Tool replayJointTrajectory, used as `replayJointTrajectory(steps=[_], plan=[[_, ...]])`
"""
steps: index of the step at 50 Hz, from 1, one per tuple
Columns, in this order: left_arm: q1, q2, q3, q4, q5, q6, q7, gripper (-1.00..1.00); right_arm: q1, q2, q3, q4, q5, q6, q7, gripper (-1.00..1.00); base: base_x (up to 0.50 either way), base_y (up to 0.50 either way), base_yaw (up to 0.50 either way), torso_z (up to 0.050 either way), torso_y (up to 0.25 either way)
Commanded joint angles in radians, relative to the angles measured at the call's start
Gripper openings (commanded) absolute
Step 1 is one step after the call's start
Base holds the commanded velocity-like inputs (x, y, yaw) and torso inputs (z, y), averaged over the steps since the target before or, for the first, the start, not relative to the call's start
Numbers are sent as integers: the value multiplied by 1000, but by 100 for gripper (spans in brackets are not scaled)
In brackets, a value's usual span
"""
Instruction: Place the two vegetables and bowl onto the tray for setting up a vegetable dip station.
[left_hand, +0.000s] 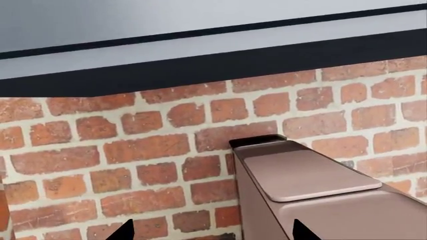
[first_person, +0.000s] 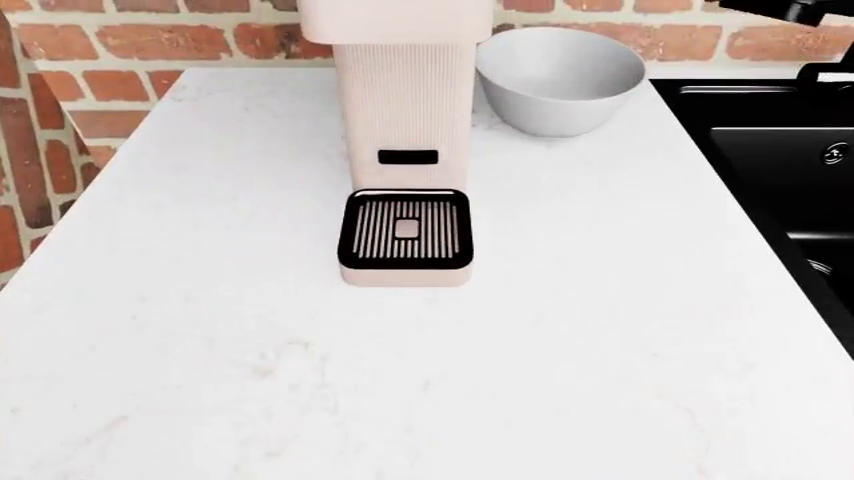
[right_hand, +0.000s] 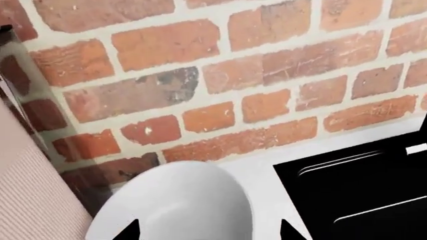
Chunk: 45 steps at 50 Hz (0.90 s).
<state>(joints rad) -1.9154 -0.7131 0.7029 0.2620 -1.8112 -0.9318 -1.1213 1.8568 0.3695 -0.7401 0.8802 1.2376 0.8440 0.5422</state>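
While no brand or writing can be read on the pink coffee machine (first_person: 404, 130), it stands mid-counter on the white marble countertop (first_person: 200, 350), with the white bowl (first_person: 561, 78) just beside it toward the black sink (first_person: 787, 170), near the brick wall (first_person: 134, 40). Left gripper (left_hand: 212, 235) and right gripper (right_hand: 208, 234) show fingertips spread apart, holding nothing; the right one hovers over the bowl.

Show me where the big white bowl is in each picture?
Head view: the bowl sits at the back of the counter, between the coffee machine and the black sink.
Right wrist view: the bowl fills the lower middle.
Left wrist view: not in it.
Shared landmark: the brick wall.
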Motion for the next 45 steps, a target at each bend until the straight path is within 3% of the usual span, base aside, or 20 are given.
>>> replayJointTrajectory(steps=[1, 10, 20, 28, 36, 45], plan=[[1, 0, 1, 0, 2, 1, 2, 100, 87, -159, -50, 427, -112, -99, -175, 100, 0, 0, 0, 0, 0], [3, 1, 3, -1, 2, 1, 3, 100, 43, -174, 224, 428, -302, -34, -81, 100, 0, 0, 0, 0, 0], [1, -1, 2, -1, 2, 1, 4, 100, 10, -234, 675, 428, -820, 32, -130, 100, 0, 0, 0, 0, 0], [-2, 3, 4, 1, -1, 0, 3, 100, -9, -248, 981, 428, -1062, 26, -150, 100, 0, 0, 0, 0, 0], [-2, 2, 3, 0, -2, 2, 3, 100, -23, -271, 1174, 428, -1152, -24, -147, 100, 0, 0, 0, 0, 0], [-3, 1, 3, 2, 0, 1, 6, 100, -17, -282, 1229, 428, -1215, -102, -163, 100, 0, 0, 0, 0, 0]])
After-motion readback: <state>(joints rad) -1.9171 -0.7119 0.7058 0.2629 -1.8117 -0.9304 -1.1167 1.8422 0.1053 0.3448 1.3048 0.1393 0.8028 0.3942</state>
